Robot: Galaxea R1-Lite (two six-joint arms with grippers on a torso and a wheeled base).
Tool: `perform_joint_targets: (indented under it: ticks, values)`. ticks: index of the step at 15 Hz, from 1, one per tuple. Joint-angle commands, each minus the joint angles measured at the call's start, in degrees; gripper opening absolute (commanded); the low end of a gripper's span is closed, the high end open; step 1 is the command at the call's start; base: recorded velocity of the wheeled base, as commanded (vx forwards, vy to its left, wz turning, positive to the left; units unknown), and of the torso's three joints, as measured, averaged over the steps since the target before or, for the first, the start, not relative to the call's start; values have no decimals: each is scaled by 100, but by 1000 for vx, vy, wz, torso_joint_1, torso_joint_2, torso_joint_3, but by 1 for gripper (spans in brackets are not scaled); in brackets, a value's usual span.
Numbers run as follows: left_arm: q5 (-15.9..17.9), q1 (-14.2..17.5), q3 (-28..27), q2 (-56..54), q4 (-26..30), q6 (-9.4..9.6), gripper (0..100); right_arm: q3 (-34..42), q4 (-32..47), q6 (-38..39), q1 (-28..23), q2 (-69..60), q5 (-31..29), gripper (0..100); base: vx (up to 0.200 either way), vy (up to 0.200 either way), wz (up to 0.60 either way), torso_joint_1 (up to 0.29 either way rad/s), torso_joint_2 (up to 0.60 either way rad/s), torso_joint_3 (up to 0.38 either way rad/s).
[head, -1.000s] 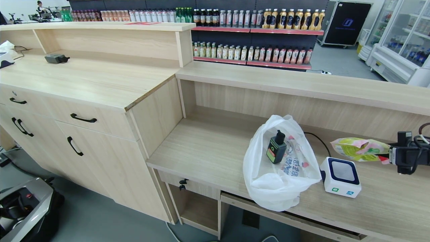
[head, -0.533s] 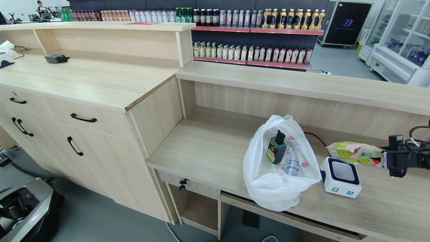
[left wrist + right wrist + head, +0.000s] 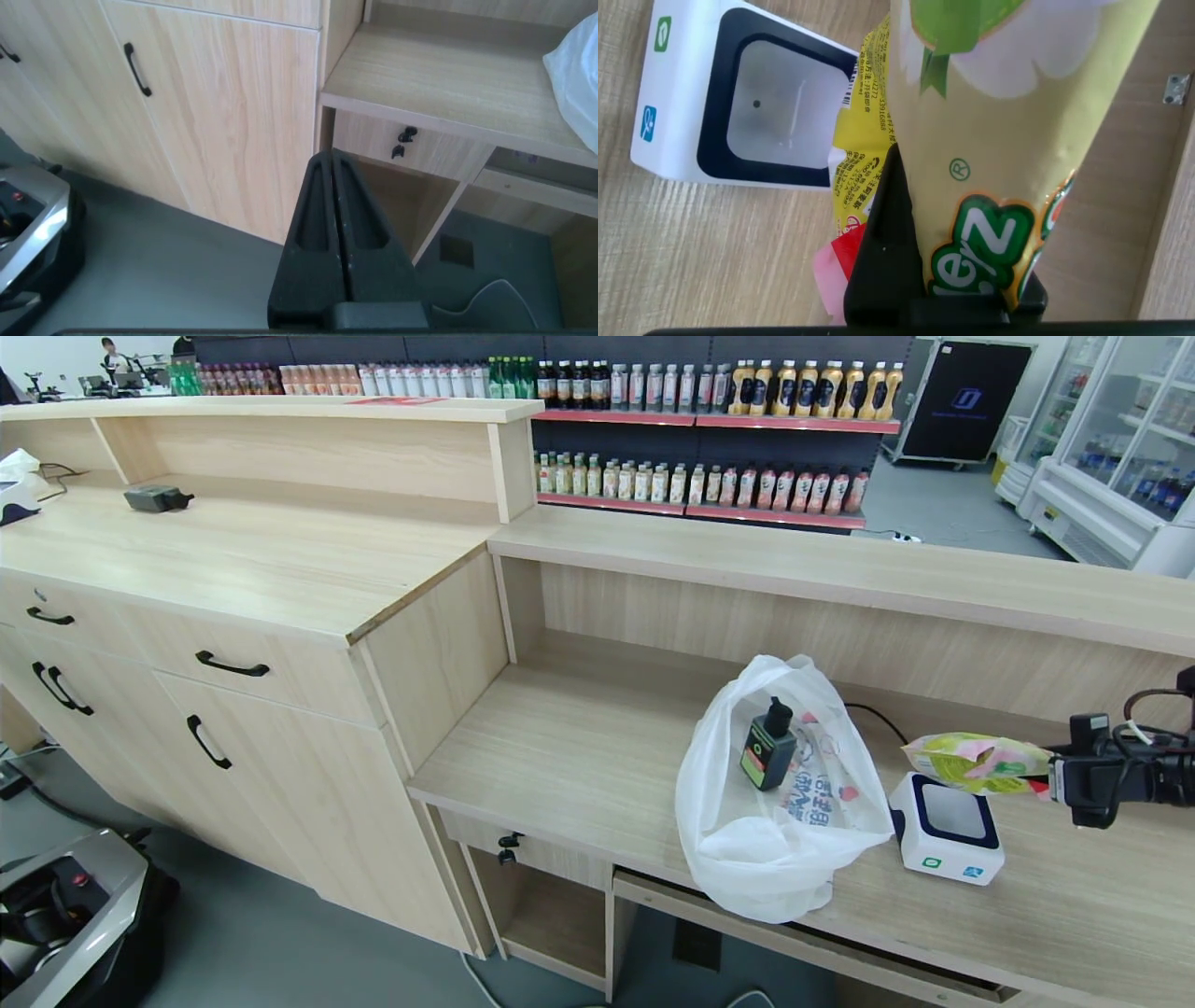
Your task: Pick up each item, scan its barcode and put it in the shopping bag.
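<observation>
Jaws of right gripper (image 3: 1053,777) clamped on yellow-green foil snack pouch (image 3: 976,763), long axis toward 9 o'clock; white box scanner (image 3: 945,826) at 6 o'clock.

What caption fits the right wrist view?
Right gripper holds a yellow-green snack bag over the edge of the white scanner on the wooden counter.

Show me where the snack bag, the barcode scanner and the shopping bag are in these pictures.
snack bag (image 3: 976,763), head view, middle of the yellow-green pack.
barcode scanner (image 3: 953,814), head view, its pale window.
shopping bag (image 3: 747,863), head view, its white front wall.
</observation>
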State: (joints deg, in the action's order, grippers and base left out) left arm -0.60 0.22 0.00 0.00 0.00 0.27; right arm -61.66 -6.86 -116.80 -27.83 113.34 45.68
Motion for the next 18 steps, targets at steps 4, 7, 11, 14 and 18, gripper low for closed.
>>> perform_joint_targets:
  ticks: [4,7,11,14,18]
  values:
    - [-2,4,0,0,0,0,0,5,10,-89,-12,4,-112,0,0,0,0,0,0,0]
    - [-2,4,0,0,0,0,0,-30,10,-168,-47,-40,-112,0,0,0,0,0,0,0]
    - [-2,4,0,0,0,0,0,-21,1,-563,-117,-84,-200,0,0,0,0,0,0,0]
    - [-2,4,0,0,0,0,0,-4,1,-669,-117,-128,-217,0,0,0,0,0,0,0]
    - [-2,4,0,0,0,0,0,14,10,-915,-223,-224,-296,0,0,0,0,0,0,0]
